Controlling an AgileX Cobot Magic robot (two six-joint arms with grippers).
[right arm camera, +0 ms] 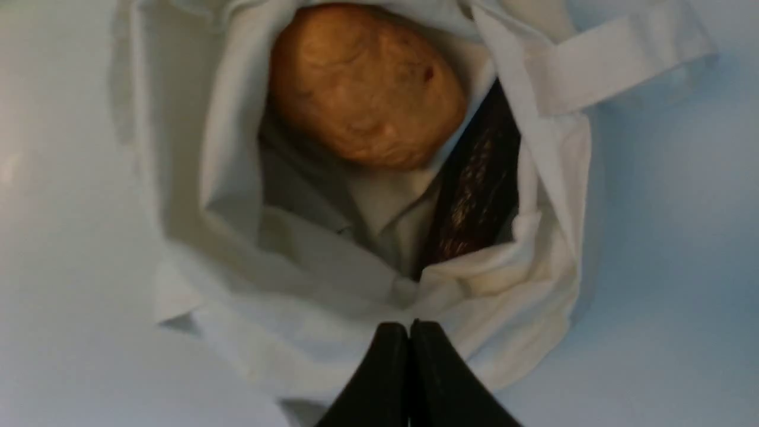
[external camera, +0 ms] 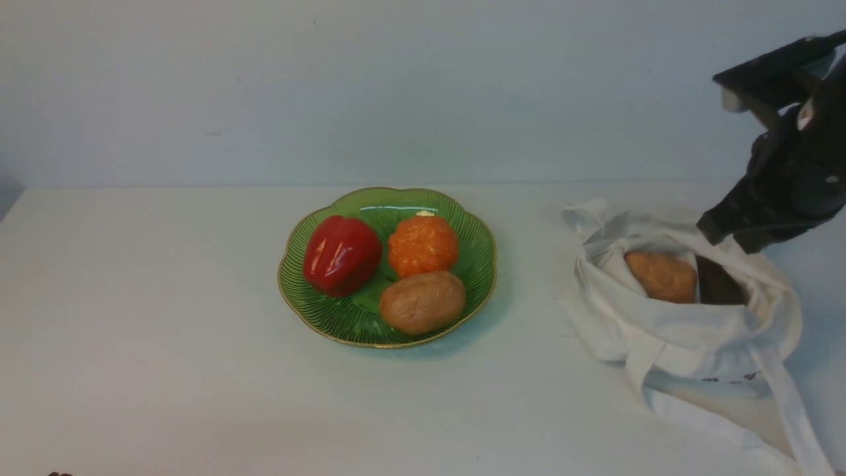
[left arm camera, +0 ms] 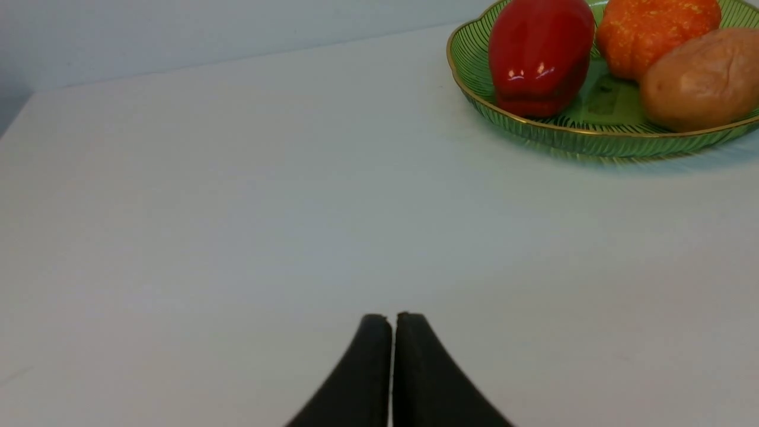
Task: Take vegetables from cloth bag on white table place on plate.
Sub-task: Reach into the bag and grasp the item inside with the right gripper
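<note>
- Vegetables are found in two places: three on the plate [external camera: 337, 316] and one in the bag [external camera: 687, 337].
- The plate, a shallow green glass dish with fine ribbed lines, a scalloped edge and a thin gold rim, is set near the middle of the desk [external camera: 165, 330].
- A glossy red pepper [external camera: 342, 254] is laid on the plate's left side, and a bumpy orange pumpkin [external camera: 423, 244] toward its back. A tan-brown wrinkled potato [external camera: 423, 302] is laid at its front, close against the pumpkin.
- The bag, of soft white cloth, is slumped on the desk well to the right of the plate, with its mouth open upward. A flat strap [external camera: 786, 403] is trailed toward the front, and a small dark print [external camera: 733, 378] is seen low on the front face.
- A second potato [external camera: 661, 276], oval and wrinkled, is nestled in the bag's mouth. A dark brown object [external camera: 717, 284] is wedged just beside it, too covered by cloth to be named.
- The right hand [right arm camera: 409, 332] is held above the bag's right side, with its fingers pressed together and nothing gripped.
- The left hand [left arm camera: 391, 320] is held low over bare desk, apart from the plate. Its fingers are closed to a hairline slit and nothing is gripped.
</note>
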